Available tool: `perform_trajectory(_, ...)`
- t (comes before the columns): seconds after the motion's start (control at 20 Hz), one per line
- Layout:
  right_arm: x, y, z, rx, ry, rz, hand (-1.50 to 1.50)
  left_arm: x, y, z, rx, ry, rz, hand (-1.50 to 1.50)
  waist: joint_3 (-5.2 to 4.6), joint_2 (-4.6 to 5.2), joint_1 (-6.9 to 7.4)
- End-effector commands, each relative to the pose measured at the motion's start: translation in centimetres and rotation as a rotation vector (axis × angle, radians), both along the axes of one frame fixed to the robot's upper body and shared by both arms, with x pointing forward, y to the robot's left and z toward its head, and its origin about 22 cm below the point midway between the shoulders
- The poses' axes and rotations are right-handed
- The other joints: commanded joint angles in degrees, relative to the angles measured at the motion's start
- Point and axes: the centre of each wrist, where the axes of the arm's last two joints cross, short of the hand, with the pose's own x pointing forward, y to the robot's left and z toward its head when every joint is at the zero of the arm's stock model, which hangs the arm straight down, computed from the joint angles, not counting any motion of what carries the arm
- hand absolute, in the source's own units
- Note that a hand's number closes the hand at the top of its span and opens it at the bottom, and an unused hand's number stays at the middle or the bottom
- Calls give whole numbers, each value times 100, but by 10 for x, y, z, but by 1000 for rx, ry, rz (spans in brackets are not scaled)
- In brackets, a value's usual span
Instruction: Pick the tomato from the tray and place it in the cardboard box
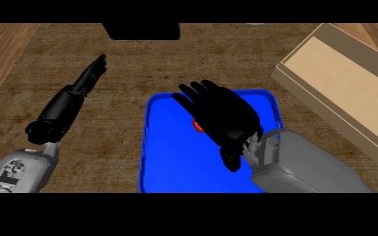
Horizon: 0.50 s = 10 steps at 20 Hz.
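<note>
Right hand (221, 117) hangs open over the tomato (197, 125) in the blue tray (166, 165); closing off-centre could roll it away.

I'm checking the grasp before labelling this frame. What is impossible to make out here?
- Tomato: mostly hidden under the right hand; only a red sliver shows, contact unclear.
- Cardboard box: cut off by the right edge.
- Dark object at the top: cut off, unidentifiable.
- Tray: near rim cut off.

The right hand (221, 117) is over the tray (166, 152), with the tomato (198, 125) under its palm on its left side. The cardboard box (332, 85) lies to its right, the left hand (74, 100) well apart to its left.
</note>
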Motion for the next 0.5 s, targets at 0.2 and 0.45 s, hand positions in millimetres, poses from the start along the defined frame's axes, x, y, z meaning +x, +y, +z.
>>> perform_trajectory(0.2,2,26,-19,-69,58,-57,-150,-10,10,0,4,-22,15,0,5,12,20)
perform_trajectory(0.45,-12,43,-41,-120,3,-95,-150,10,-10,-6,2,-5,14,0,5,19,-18)
